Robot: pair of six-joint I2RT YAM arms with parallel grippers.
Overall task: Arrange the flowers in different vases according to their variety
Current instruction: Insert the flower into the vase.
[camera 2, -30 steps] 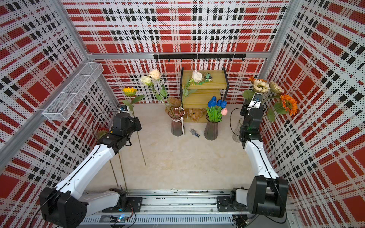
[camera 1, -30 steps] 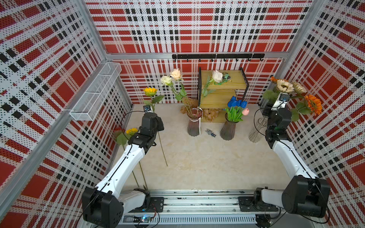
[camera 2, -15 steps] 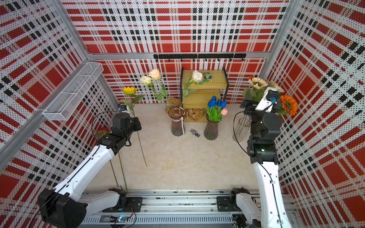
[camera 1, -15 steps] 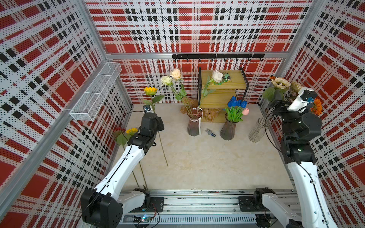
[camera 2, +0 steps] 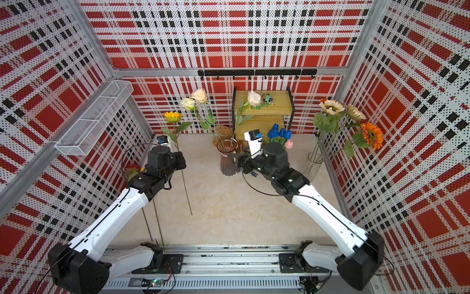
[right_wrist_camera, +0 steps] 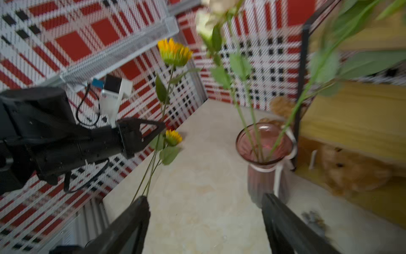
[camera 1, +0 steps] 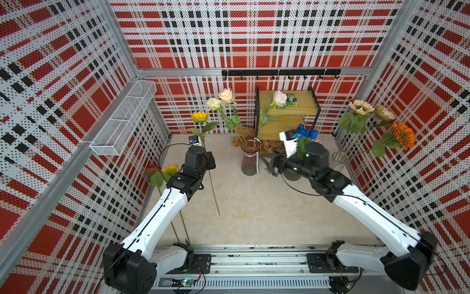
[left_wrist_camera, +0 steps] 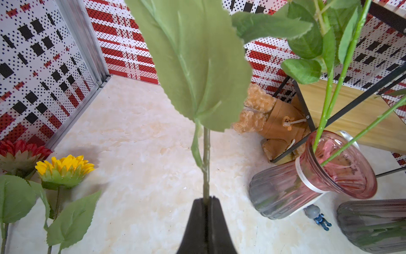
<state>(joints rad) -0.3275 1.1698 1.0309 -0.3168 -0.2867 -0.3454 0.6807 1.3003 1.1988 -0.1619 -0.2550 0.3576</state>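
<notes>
Thin green sunflower stem (left_wrist_camera: pixel 206 162) is pinched by closed left gripper (left_wrist_camera: pixel 207 199); right gripper (right_wrist_camera: pixel 204 198) is spread wide, empty, near ribbed pink glass vase (right_wrist_camera: pixel 261 184).

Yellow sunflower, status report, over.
Left fingers shut on yellow sunflower stem. Right fingers open, empty, beside rose vase. Right arm lies between sunflower and clear vase.

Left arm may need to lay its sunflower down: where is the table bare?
Bare: the table's middle, from the rose vase to the front rail. Crowded: the back, around the shelf, plush toys and tulip vase; also the left wall, where two loose sunflowers rest.
</notes>
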